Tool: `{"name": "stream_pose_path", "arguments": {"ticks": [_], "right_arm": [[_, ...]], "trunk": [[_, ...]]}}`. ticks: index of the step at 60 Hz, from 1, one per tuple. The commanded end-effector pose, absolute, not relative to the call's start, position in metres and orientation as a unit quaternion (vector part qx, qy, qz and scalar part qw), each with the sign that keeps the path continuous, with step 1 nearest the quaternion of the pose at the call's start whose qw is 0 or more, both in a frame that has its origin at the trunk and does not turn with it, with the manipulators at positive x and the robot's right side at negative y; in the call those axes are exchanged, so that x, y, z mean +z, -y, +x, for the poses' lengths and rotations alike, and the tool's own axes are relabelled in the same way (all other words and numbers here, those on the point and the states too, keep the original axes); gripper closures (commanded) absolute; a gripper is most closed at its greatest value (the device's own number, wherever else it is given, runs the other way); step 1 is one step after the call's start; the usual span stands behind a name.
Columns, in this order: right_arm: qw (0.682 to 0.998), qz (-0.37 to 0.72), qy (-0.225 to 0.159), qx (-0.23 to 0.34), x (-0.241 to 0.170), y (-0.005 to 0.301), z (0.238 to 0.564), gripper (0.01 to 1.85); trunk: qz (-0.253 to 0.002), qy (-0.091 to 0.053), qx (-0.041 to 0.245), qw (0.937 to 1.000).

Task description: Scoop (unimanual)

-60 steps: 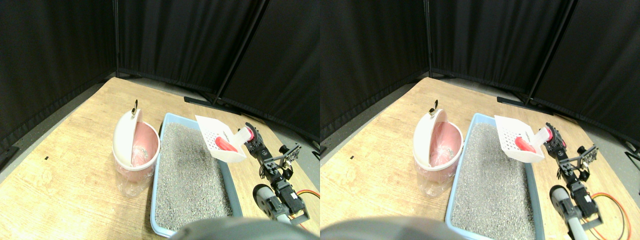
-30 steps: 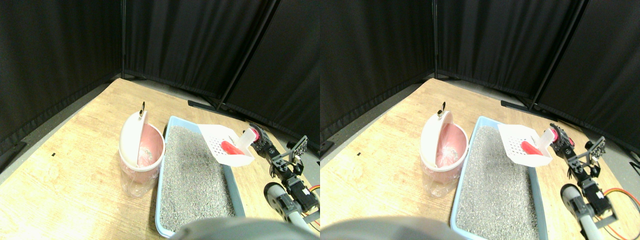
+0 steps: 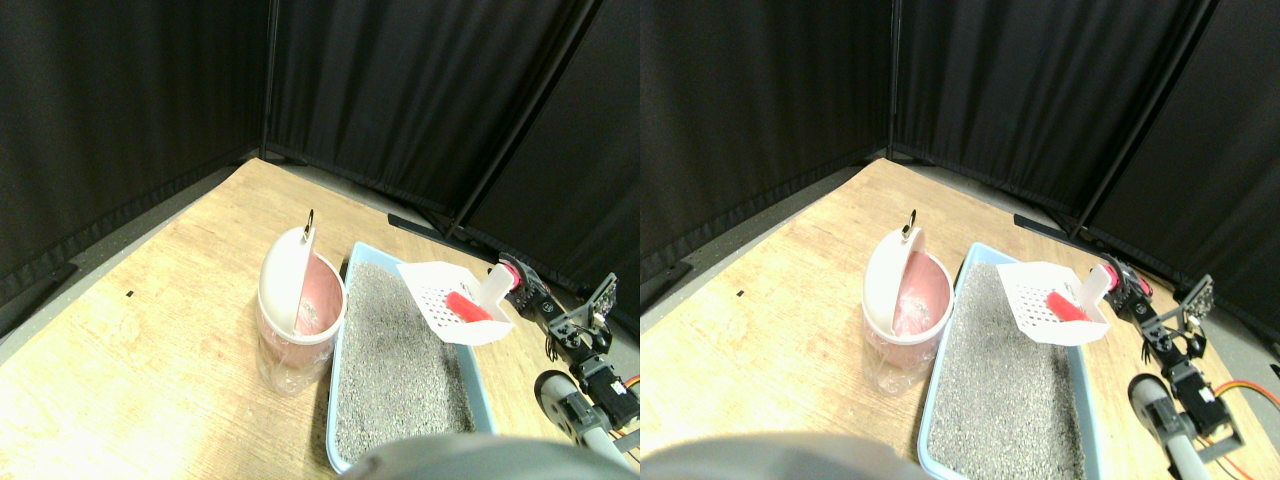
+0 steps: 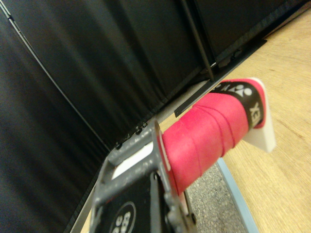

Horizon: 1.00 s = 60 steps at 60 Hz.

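Observation:
A white slotted scoop (image 3: pixel 447 305) hangs in the air over the far right part of the litter tray (image 3: pixel 338 400). A red piece (image 3: pixel 468 307) lies in its bowl. The scoop's pink wrapped handle (image 3: pixel 509 272) runs back into my right gripper (image 3: pixel 520 287), which is shut on it. Seen from the wrist, the same pink handle (image 4: pixel 209 133) sticks out beside the dark jaw frame (image 4: pixel 138 194), with grey litter (image 4: pixel 214 211) beneath it. A pink bin (image 3: pixel 298 325) with a white swing lid (image 3: pixel 283 278) stands just left of the tray.
The light blue tray holds grey litter (image 3: pixel 395 370) across its whole length. Black curtains (image 3: pixel 400 90) on stands close off the back and left. Bare wooden floor (image 3: pixel 150 330) spreads left of the bin. An orange cable (image 3: pixel 630 385) lies by my arm.
The whole picture has shifted right, so the camera moved. Against the bin, the scoop with the red piece has come slightly closer and sits a little flatter.

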State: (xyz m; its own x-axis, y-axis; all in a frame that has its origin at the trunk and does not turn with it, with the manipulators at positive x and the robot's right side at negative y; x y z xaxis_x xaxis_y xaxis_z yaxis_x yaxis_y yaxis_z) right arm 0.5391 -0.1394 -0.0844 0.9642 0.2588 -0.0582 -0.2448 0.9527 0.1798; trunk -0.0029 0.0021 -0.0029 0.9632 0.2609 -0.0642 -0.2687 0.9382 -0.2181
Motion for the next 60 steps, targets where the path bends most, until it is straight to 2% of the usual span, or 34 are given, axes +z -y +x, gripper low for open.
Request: {"name": "stream_pose_path", "arguments": {"ticks": [1,13,34,60], "right_arm": [[0.984,0.093,-0.003,0.151,-0.077,0.135,0.542,1.81],[0.982,0.091,0.004,0.163,-0.08,0.125,0.55,1.81],[0.983,0.074,0.007,0.17,-0.078,0.109,0.567,1.81],[0.981,0.028,-0.01,0.194,-0.078,0.087,0.578,1.81]], "trunk": [[-0.113,-0.023,0.151,0.9819],[-0.115,-0.022,0.157,0.9806],[-0.119,-0.006,0.178,0.9768],[-0.126,0.0,0.189,0.9737]]}}
